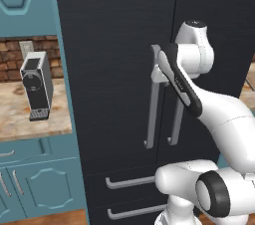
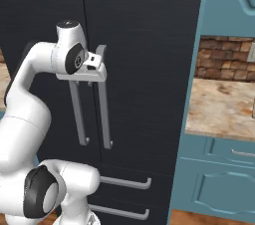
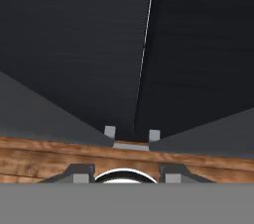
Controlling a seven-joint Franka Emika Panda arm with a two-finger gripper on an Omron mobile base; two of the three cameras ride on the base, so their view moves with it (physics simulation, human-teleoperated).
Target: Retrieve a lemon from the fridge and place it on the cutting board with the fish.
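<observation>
Your claw (image 2: 94,64) is up at the top of the fridge (image 1: 114,45) handles, right at the seam between the two doors. Both doors are closed.

From the right base view, the hand sits against the upper end of the right-hand bar handle (image 2: 103,114), with the left-hand bar handle (image 2: 78,114) just beside it. The left base view has the same spot mostly behind the forearm, so you can't read the fingers there.

Claw state: open partway. Whether it's clamped on a handle, you cannot tell from these angles. It's at the handle top, contact looks likely, but the grip isn't resolved.

The hand view looks down along the door faces: the door seam (image 3: 144,54) runs as a thin pale line, the two handles splay out as grey wedges either side, wood floor (image 3: 49,161) below.

Two drawer handles (image 1: 129,181) sit below the doors, drawers closed.

A coffee machine (image 1: 36,85) stands on the counter (image 1: 20,119) to the left of the fridge, with teal cabinets (image 1: 40,184) below. A second marbled counter (image 2: 224,109) lies to the right of the fridge, with a brick backsplash (image 2: 224,57) behind it.
</observation>
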